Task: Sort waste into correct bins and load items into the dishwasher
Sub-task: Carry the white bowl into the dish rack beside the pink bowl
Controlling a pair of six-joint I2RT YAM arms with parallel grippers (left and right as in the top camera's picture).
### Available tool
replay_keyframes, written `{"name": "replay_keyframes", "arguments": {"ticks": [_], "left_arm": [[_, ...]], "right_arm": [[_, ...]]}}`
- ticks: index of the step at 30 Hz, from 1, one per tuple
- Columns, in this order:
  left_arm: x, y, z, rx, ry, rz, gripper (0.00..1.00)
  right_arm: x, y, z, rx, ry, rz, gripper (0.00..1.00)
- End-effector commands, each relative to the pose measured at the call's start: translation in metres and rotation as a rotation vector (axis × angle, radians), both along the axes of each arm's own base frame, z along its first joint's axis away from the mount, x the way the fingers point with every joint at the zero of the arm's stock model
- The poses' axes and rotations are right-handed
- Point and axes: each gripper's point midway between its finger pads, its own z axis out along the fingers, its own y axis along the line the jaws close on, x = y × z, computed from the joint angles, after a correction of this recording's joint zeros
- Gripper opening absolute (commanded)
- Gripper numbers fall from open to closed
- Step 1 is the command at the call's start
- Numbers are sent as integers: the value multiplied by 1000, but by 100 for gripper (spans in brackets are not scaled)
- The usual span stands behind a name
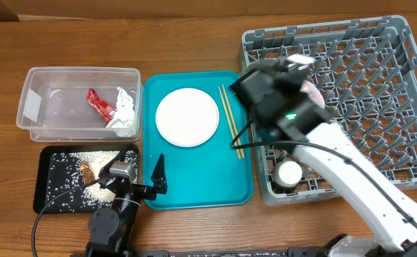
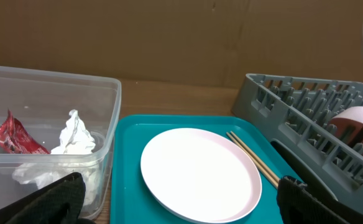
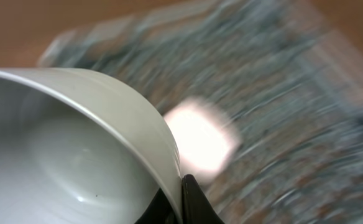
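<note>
So at this point the right pincer was clamped on the rim of a pale bowl, one finger on either side of the wall, with the bowl's hollow facing the wrist cam. The overhead showed that arm moving over the left part of the grey dishwasher rack, so the rack lay straight below the bowl. The wrist shot was too blurry to say which row of pegs was under it. My guess is the next move just needed a drop and a tilt so the bowl stands between pegs.

The left pincer was wide apart and held nothing, sitting at the left edge of the teal tray. The white plate was dead ahead of it, and the chopsticks just right of the plate, long axis pointing away from the robot. The left arm was clearly the closer one for the plate.
</note>
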Motion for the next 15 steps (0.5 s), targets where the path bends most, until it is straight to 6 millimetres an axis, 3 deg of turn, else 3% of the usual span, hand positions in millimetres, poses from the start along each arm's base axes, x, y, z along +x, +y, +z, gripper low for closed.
{"name": "replay_keyframes", "arguments": {"ticks": [1,7,15], "left_arm": [[1,3,-1,19,-8,14,100],[1,3,-1,19,-8,15,100],[1,3,-1,19,-8,15,100]], "right_arm": [[8,-80,34,-277,-135,-260,4],[9,-146,-3,-300,2,-429,4],[16,-191,-47,-406,134,-540,4]]}}
